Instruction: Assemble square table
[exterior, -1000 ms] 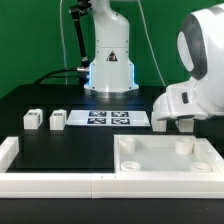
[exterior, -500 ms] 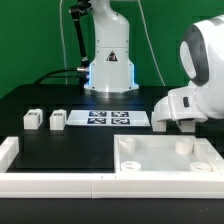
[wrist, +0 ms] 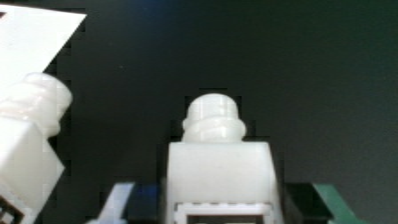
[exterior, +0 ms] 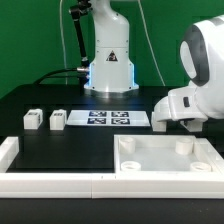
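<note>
The square tabletop (exterior: 150, 168), white with a raised rim and corner sockets, lies at the front on the exterior view's right. Two white legs (exterior: 33, 119) (exterior: 58, 119) lie on the exterior view's left. My gripper (exterior: 170, 126) is low behind the tabletop. In the wrist view a third white leg (wrist: 217, 150) lies between my fingers, its rounded threaded tip pointing away. My gripper (wrist: 222, 208) is closed on that leg. A fourth leg (wrist: 32, 125) lies close beside it.
The marker board (exterior: 110, 118) lies at the back middle, in front of the robot base (exterior: 108, 65). The long white border rail (exterior: 50, 183) runs along the front and up the left edge. A flat white corner (wrist: 36, 40) shows beyond the legs; I cannot tell what it is.
The arm has shifted very slightly; the tabletop and the two legs on the left have not moved.
</note>
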Action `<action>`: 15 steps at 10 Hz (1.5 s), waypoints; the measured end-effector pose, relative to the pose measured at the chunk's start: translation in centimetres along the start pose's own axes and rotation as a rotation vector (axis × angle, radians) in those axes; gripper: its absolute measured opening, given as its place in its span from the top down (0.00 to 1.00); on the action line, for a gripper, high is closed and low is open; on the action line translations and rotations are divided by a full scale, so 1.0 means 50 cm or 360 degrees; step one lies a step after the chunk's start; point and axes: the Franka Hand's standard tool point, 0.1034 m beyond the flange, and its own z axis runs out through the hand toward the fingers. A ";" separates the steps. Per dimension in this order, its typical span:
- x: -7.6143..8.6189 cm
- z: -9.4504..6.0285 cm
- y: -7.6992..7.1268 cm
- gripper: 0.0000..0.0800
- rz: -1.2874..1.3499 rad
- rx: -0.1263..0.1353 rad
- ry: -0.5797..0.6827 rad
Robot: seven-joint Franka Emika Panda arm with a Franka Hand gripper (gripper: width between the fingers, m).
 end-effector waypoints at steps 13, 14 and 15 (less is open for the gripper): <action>-0.069 -0.313 0.135 0.64 -0.0174 0.0018 0.0675; -0.072 -0.371 0.162 0.64 -0.0218 0.0010 0.0794; -0.046 -0.391 0.161 0.64 -0.0225 -0.0016 0.1048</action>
